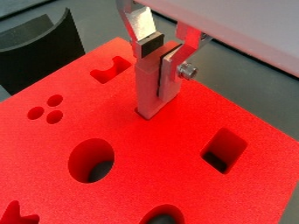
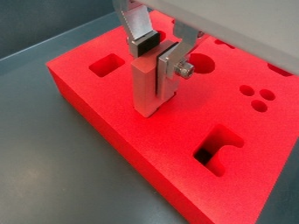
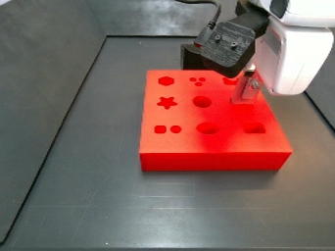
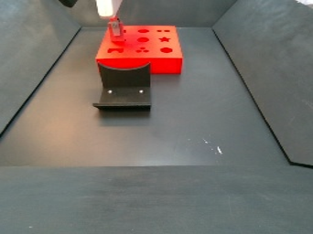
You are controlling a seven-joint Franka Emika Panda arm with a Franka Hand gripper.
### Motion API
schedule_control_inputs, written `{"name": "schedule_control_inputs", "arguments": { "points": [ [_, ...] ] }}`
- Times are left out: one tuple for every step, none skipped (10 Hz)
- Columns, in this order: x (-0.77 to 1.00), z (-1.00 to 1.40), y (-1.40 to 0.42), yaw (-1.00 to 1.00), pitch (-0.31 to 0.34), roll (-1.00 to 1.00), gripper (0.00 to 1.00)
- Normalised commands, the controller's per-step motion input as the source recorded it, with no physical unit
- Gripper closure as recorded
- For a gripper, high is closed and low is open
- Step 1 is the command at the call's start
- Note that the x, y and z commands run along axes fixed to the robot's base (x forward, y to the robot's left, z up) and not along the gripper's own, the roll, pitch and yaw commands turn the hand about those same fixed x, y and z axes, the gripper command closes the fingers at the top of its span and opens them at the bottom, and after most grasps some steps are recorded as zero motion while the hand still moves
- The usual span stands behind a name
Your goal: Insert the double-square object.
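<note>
Upright between the gripper (image 1: pixel 162 54) fingers: the double-square object (image 1: pixel 153 87), a slender pink-red peg, clamped near its upper end by both silver plates with dark pads, lower end at the top face of the red board (image 1: pixel 176 188). Closed on the peg, then, with only the peg's width between the pads. Same hold seen in both wrist views, gripper (image 2: pixel 159 51) over the board (image 2: pixel 140 144) and peg (image 2: pixel 147 86) standing straight at a cutout in the red surface (whether any of its tip sits in a hole cannot be told). Around the contact point in a wrist view: an oval cutout (image 1: pixel 91 161), a square cutout (image 1: pixel 225 148), a cluster of three small round holes (image 1: pixel 47 108). Seen from a side view, peg (image 3: pixel 244 88) near the board's (image 3: pixel 210 147) edge, under the white arm (image 3: pixel 295 44). Farther off in a side view, gripper (image 4: pixel 110 11) above the board (image 4: pixel 141 50), with the dark fixture (image 4: pixel 124 85) on the floor just in front of that board.
</note>
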Motion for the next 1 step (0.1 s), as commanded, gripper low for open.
{"name": "schedule_control_inputs", "arguments": {
  "points": [
    [0.00, 0.00, 0.00, 0.00, 0.000, 0.00, 1.00]
  ]
}}
